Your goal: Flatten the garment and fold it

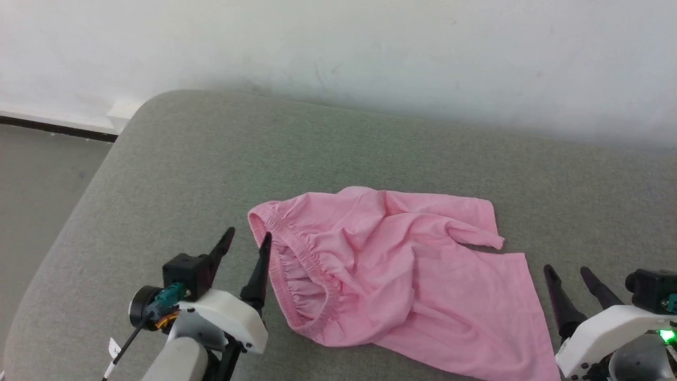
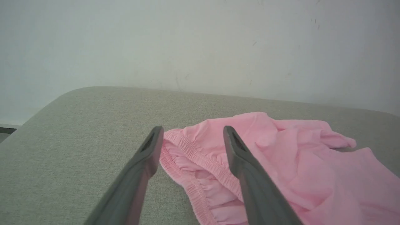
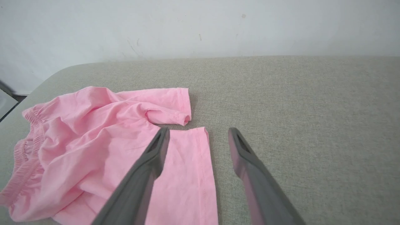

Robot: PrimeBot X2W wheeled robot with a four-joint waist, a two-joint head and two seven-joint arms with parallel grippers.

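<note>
my left gripper [image 1: 247,236] rises at lower left on its pale forearm [image 1: 177,361], two dark fingers [image 1: 259,271] spread apart, tips tilted up and slightly right. my right gripper [image 1: 568,271] sits at lower right, fingers likewise parted, leaning up and left.

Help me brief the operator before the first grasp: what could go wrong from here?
1. The light pink soft-knit shorts lie crumpled on the grey fabric cushion; the open left jaws, at the gathered waistband, may pinch both layers.
2. The open right jaws face the nearer leg hem; pulling it could leave the far leg's curled corner folded.
</note>
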